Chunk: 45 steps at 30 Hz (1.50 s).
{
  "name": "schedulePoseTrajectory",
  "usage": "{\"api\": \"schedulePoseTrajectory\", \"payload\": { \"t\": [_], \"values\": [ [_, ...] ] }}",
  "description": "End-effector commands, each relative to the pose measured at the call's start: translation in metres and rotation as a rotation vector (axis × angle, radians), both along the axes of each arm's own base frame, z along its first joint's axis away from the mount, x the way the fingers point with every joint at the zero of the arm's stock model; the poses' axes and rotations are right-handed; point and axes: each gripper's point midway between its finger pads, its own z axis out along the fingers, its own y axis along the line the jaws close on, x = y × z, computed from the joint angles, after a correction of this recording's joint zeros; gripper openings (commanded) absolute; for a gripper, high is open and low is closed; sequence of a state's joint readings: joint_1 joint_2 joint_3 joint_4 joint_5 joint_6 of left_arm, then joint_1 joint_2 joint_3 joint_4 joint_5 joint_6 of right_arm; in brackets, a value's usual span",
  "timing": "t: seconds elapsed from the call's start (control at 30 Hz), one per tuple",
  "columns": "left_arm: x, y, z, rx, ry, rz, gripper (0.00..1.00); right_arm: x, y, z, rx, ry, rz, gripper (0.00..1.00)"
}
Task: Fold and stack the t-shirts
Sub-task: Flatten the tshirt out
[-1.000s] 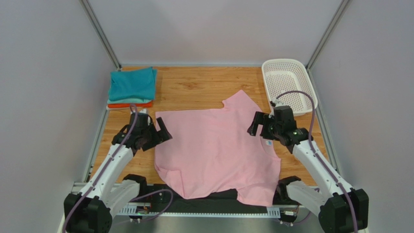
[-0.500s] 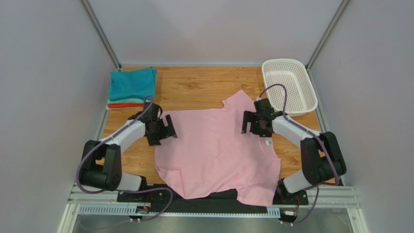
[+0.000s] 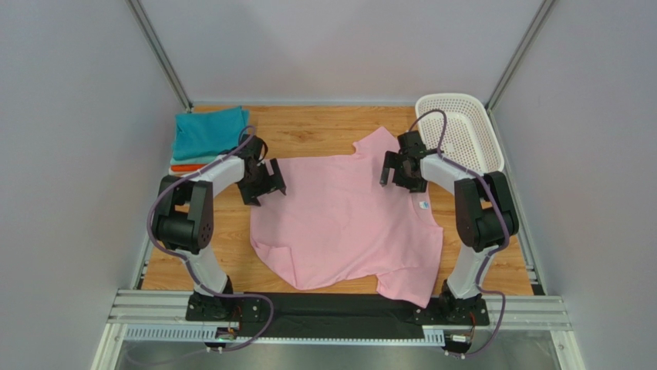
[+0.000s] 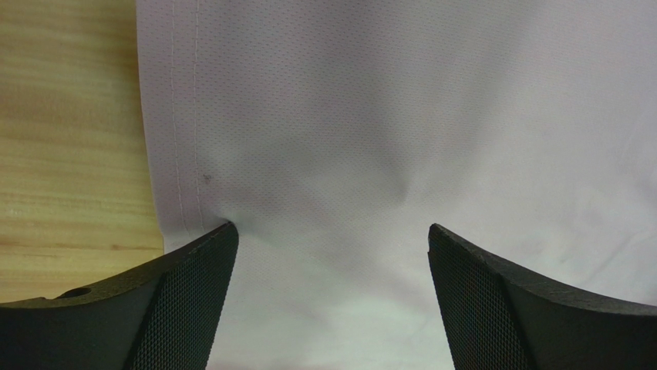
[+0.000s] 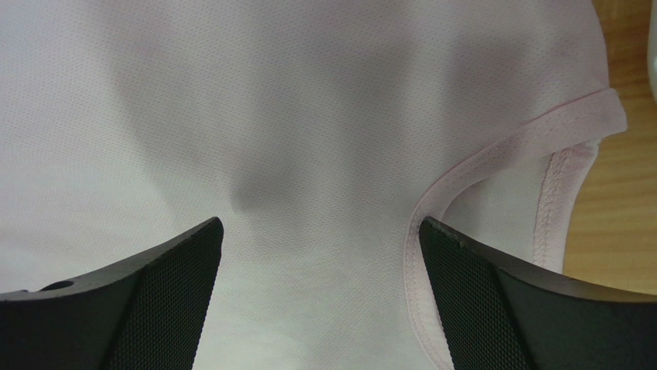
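A light pink t-shirt [image 3: 347,223] lies spread on the wooden table, its near edge rumpled. My left gripper [image 3: 264,181] is open over the shirt's far left hem, which shows in the left wrist view [image 4: 181,116]. My right gripper [image 3: 395,171] is open over the shirt beside the neck opening; the collar band [image 5: 493,158] lies by its right finger. A small label [image 3: 425,206] sits at the neck. A stack of folded tees, teal [image 3: 208,132] on top, pale mint and orange [image 3: 185,167] below, lies at the far left.
A white perforated basket [image 3: 463,131] stands at the far right corner. Bare wood [image 3: 316,135] shows beyond the shirt. The enclosure walls and metal posts close in both sides. A black strip runs along the near table edge.
Both arms have reached farther from their bases, moving the grippers toward the far edge of the pink shirt. The whole shirt has shifted slightly away.
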<state>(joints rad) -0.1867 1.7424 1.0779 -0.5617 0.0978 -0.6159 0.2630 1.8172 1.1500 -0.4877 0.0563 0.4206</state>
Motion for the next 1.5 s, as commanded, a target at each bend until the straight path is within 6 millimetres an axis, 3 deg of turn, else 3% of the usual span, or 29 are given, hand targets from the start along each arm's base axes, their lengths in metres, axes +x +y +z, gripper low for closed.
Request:
{"api": "schedulePoseTrajectory", "payload": {
  "t": [0.0,0.17,0.27,0.37,0.43,0.57,0.63,0.67,0.7,0.73,0.77,0.8,0.83,0.87,0.97,1.07,1.2,1.3,1.47],
  "values": [
    [0.014,0.008,-0.011,0.052,0.054,-0.011,1.00,0.022,-0.006,-0.006,-0.021,0.001,-0.008,1.00],
    [0.050,0.009,-0.012,0.086,0.082,-0.035,1.00,0.054,-0.008,-0.005,-0.015,-0.011,-0.023,1.00],
    [0.061,0.013,-0.010,0.105,0.090,-0.029,1.00,0.070,-0.006,0.000,0.006,-0.031,-0.015,1.00],
    [0.077,0.014,0.003,0.088,0.066,-0.021,1.00,0.078,-0.002,0.012,0.019,-0.053,0.017,1.00],
    [0.088,0.014,0.026,0.087,0.012,-0.020,1.00,0.077,0.006,0.023,0.053,-0.060,0.045,1.00],
    [0.079,0.010,0.077,0.067,-0.086,-0.029,1.00,0.067,0.013,0.060,0.074,-0.121,0.090,1.00],
    [0.066,0.011,0.090,0.092,-0.107,-0.022,1.00,0.053,0.020,0.087,0.089,-0.174,0.115,1.00],
    [0.048,0.006,0.097,0.094,-0.116,-0.039,1.00,0.046,0.021,0.094,0.090,-0.188,0.111,1.00],
    [0.038,0.002,0.099,0.091,-0.118,-0.047,1.00,0.036,0.025,0.119,0.103,-0.245,0.119,1.00],
    [0.027,0.003,0.100,0.115,-0.117,-0.031,1.00,0.019,0.023,0.110,0.100,-0.218,0.109,1.00],
    [0.004,-0.005,0.099,0.121,-0.116,-0.058,1.00,0.008,0.020,0.111,0.102,-0.219,0.095,1.00],
    [-0.007,-0.006,0.098,0.142,-0.118,-0.056,1.00,-0.003,0.018,0.135,0.133,-0.280,0.072,1.00],
    [-0.019,-0.009,0.095,0.145,-0.109,-0.044,1.00,-0.026,0.010,0.113,0.120,-0.230,0.051,1.00],
    [-0.041,-0.014,0.089,0.150,-0.097,-0.061,1.00,-0.036,0.001,0.113,0.096,-0.246,0.016,1.00],
    [-0.074,-0.023,0.073,0.167,-0.057,-0.069,1.00,-0.083,-0.015,0.098,0.098,-0.243,-0.019,1.00],
    [-0.092,-0.030,0.062,0.210,-0.017,-0.094,1.00,-0.117,-0.024,0.089,0.108,-0.259,-0.015,1.00],
    [-0.098,-0.027,0.051,0.314,0.029,-0.095,0.95,-0.143,-0.032,0.084,0.112,-0.273,-0.020,1.00],
    [-0.096,-0.028,0.043,0.348,0.061,-0.096,0.83,-0.150,-0.021,0.089,0.184,-0.288,-0.001,1.00],
    [-0.085,-0.040,0.036,0.384,0.086,-0.108,0.78,-0.151,-0.024,0.089,0.173,-0.297,-0.001,1.00]
  ]
}}
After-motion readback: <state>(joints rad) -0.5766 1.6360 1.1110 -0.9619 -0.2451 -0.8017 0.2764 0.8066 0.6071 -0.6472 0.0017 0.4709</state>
